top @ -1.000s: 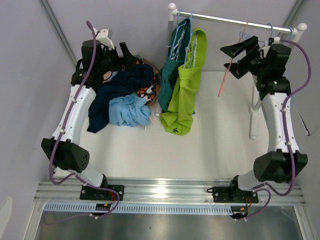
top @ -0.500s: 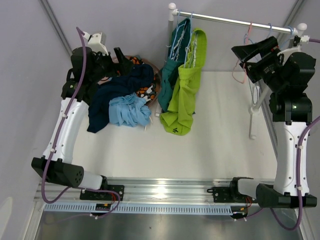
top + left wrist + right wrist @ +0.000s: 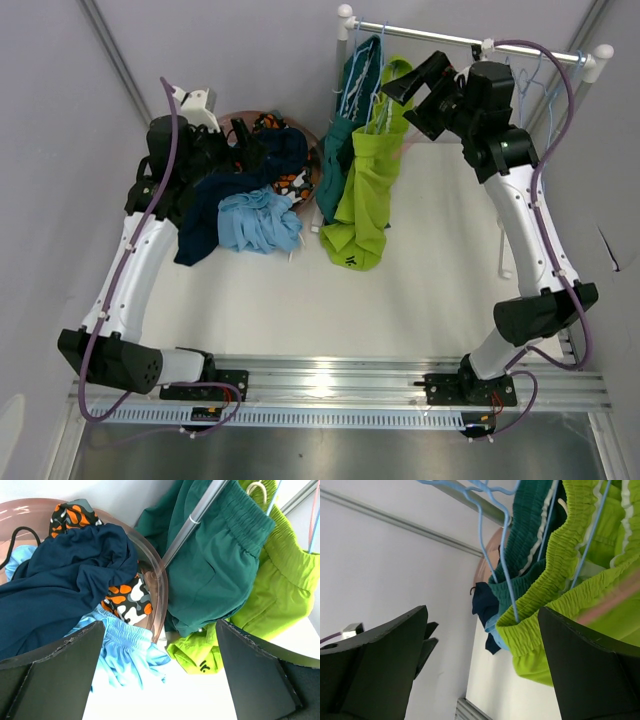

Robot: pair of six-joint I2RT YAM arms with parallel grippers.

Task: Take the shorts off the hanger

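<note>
Hanging from the metal rail (image 3: 420, 36) at the far side of the table (image 3: 440, 270), you have two pairs on blue wire hangers (image 3: 508, 575). The teal shorts (image 3: 345, 135) are on the left. The lime green shorts (image 3: 365, 195) are just beside them on the right, and the two touch along their length. Both reach down to the tabletop, the lime hem bunched nearest you.

Your right gripper (image 3: 398, 105) is raised just under the rail, at the right side of the lime waistband. Its jaws are spread wide and hold nothing. In its wrist view the lime waistband and the hanger wires sit between the two fingers (image 3: 375, 655) (whether either finger touches the cloth, you cannot tell).

At the far left, a pinkish translucent bowl (image 3: 162, 587) holds the other three pairs in a heap. The navy shorts (image 3: 235, 185) lie on top and spill over the rim towards the near left. The light blue shorts (image 3: 260, 222) tumble out onto the table on the near side. The blotch-patterned shorts (image 3: 127, 597) peek out under the navy at the bowl's right rim and again at its far edge.

Your left gripper (image 3: 245, 135) hovers over the bowl's far-left side with its jaws wide apart and nothing between them.
</note>
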